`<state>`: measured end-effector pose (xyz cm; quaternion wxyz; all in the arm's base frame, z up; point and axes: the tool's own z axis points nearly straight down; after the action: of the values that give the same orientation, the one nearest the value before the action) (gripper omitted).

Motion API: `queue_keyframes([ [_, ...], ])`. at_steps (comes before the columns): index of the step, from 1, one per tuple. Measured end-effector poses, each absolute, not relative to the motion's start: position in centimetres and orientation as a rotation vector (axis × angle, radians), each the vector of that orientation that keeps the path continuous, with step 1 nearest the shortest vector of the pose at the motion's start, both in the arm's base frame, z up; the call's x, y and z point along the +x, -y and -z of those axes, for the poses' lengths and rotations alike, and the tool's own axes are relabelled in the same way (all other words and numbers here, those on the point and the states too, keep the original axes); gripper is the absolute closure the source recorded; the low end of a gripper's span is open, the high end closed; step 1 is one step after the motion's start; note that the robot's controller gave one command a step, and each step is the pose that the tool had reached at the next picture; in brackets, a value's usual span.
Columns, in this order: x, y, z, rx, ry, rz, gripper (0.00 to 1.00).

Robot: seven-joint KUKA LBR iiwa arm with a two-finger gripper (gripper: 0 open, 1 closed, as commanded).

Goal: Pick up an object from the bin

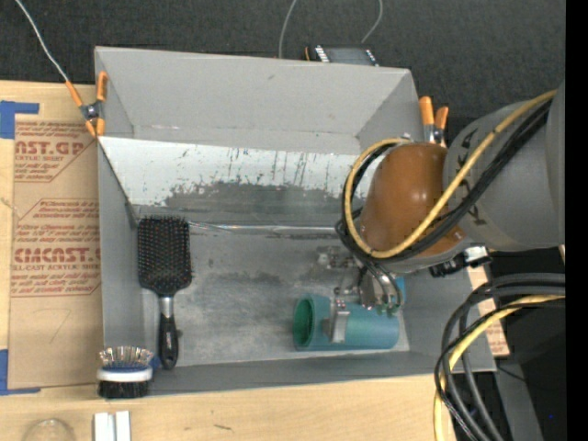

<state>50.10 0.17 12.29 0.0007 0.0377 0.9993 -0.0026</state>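
Bin: a grey metal bin (248, 99) with sloping walls and a scuffed, scratched floor.
Arm: it comes in from the right of the camera view. A rounded orange-brown cover (404, 200) sits on its wrist, with black and yellow cables looped round it.
Gripper position: the gripper (354, 312) is low in the bin's near-right part. It is right on top of the teal cylinder and overlaps the upper side of the cylinder along its middle and right part.
Gripper state: cannot tell. The metal parts merge with the cylinder below them, so the view shows neither a released nor a clenched pincer, and no grasp.
Thing under the gripper: a teal cylinder (375, 332), short and stout and smooth-sided. It looks like a cup or a small canister.
Its pose: it lies on its side with its long axis running left to right.
Its left end: a darker green, round rim or cap (304, 322) that faces the middle of the bin.
Its place: on the bin floor, near the front wall and close to the right wall.
Hairbrush: a black paddle hairbrush (164, 269) lies along the left wall with its bristles up and its handle toward the front. It is well apart from the cylinder.
Corner thing: a small brush-like thing (126, 370), silvery above and dark below, sits at the near-left corner of the bin.
Floor between: bare metal separates the hairbrush from the cylinder.
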Motion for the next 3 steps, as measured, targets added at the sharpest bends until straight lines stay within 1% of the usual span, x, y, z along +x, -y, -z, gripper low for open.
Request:
queue_keyframes([
  [1, 48.1, -1.0, -6.9, 0.101, -3.129, 0.006, 0.00],
  [2, 48.6, 2.1, -7.1, -0.351, -3.100, 0.009, 0.00],
  [3, 48.6, 2.1, -7.1, -0.348, -3.104, 0.007, 1.00],
])
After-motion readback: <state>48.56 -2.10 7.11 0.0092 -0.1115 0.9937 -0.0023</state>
